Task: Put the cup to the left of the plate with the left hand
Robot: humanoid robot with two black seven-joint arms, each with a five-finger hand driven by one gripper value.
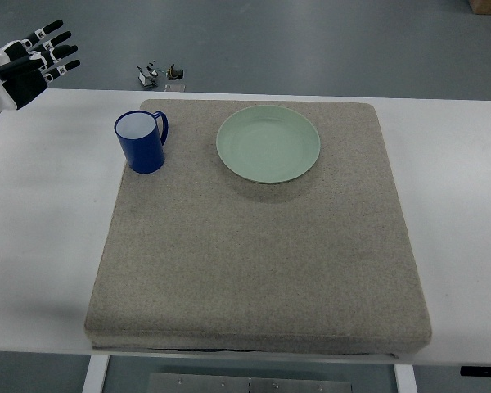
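A dark blue cup (141, 141) with a white inside stands upright on the grey mat (262, 262), its handle turned toward the right. A pale green plate (268, 143) lies to the cup's right, a short gap between them. My left hand (34, 59) hovers at the far upper left, beyond the table's back-left corner and well away from the cup. Its fingers are spread and hold nothing. The right arm does not show.
The mat covers most of the white table (49, 229). Small dark and metal bits (159, 75) lie on the floor just beyond the table's back edge. Grey floor lies behind the table.
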